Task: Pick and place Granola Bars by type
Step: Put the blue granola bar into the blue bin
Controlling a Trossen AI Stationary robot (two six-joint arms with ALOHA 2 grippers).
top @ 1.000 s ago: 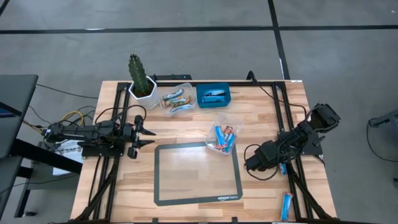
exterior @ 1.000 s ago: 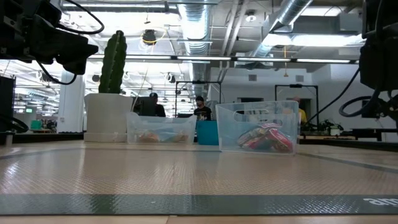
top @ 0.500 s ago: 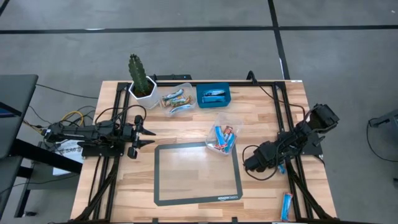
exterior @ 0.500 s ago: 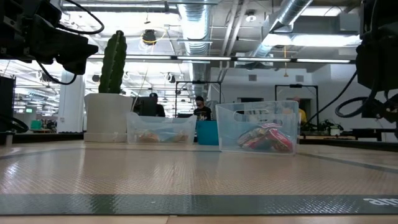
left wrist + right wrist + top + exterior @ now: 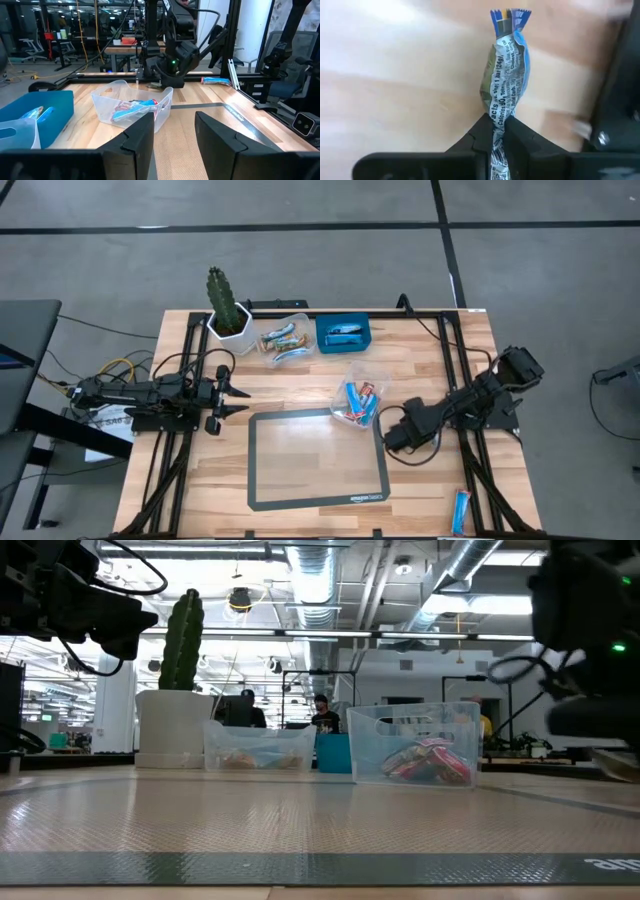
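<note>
My right gripper is shut on a blue-wrapped granola bar, over the wood just right of the clear tub that holds several blue bars. It also shows beyond that tub in the left wrist view. My left gripper is open and empty at the table's left, above the wood. A second clear tub at the back holds tan and brown bars. A loose blue bar lies flat near the front right corner. My right gripper pinches the middle of the bar's wrapper between its two fingers. The wrapper is crumpled there. Part of the bar sticks out straight past the fingertips, its crimped free end farthest from them.
A blue bin and a potted cactus stand along the far edge. A dark-framed mat lies at the front middle. The black frame rails run along both sides. People stand in the room behind the table.
My right gripper has moved toward the table's left and a little toward its far edge, nearing the clear tub of blue bars, and has carried the blue bar with it. In the low view it has come in from the right.
</note>
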